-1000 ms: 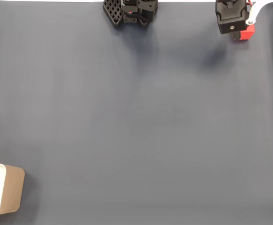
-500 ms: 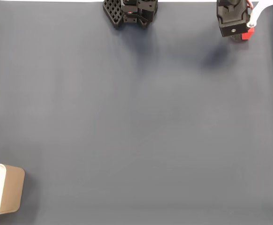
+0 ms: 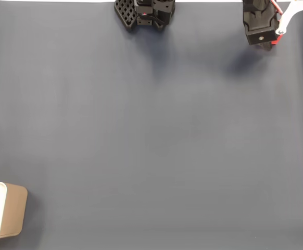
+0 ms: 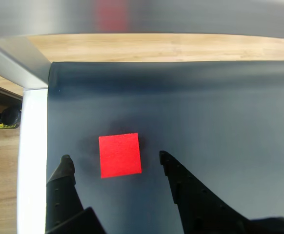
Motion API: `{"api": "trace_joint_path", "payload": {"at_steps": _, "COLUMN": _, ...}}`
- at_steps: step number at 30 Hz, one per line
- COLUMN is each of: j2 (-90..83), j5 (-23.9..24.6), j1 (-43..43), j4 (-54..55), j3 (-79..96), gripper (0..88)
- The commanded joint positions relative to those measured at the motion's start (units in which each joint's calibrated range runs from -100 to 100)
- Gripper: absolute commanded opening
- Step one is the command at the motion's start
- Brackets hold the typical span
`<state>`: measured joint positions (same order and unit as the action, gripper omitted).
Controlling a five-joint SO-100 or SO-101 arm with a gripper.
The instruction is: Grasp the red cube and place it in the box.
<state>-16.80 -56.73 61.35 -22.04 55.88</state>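
The red cube [image 4: 120, 154] lies flat on the dark mat, seen from straight above in the wrist view. My gripper [image 4: 115, 157] is open, one black fingertip on each side of the cube and neither touching it. In the fixed view the gripper [image 3: 265, 44] hangs at the top right edge and covers the cube, leaving a thin red sliver [image 3: 274, 42]. The tan box [image 3: 12, 210] with its white inside sits at the bottom left corner, far from the arm.
A separate black part [image 3: 143, 13] stands at the top centre of the fixed view. In the wrist view the mat's edge [image 4: 48, 97] runs close to the cube's left, with a white strip [image 4: 32, 161] and wooden floor beyond.
In the fixed view the gripper has shifted slightly down and to the right over the cube, so less red shows than a second ago. The box has not moved.
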Motion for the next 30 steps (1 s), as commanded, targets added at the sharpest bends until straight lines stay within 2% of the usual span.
{"api": "trace_joint_path", "payload": {"at_steps": 1, "j2": 0.8, "j5": 1.5, "j1": 0.5, "j4": 2.0, "j3": -3.5, "gripper": 40.7}}
{"api": "trace_joint_path", "payload": {"at_steps": 19, "j2": 2.9, "j5": 4.3, "j1": 3.3, "j4": 4.5, "j3": -5.1, "gripper": 40.8}}
{"api": "trace_joint_path", "payload": {"at_steps": 30, "j2": 2.4, "j5": 4.1, "j1": 3.8, "j4": 4.6, "j3": -2.1, "gripper": 40.6}}
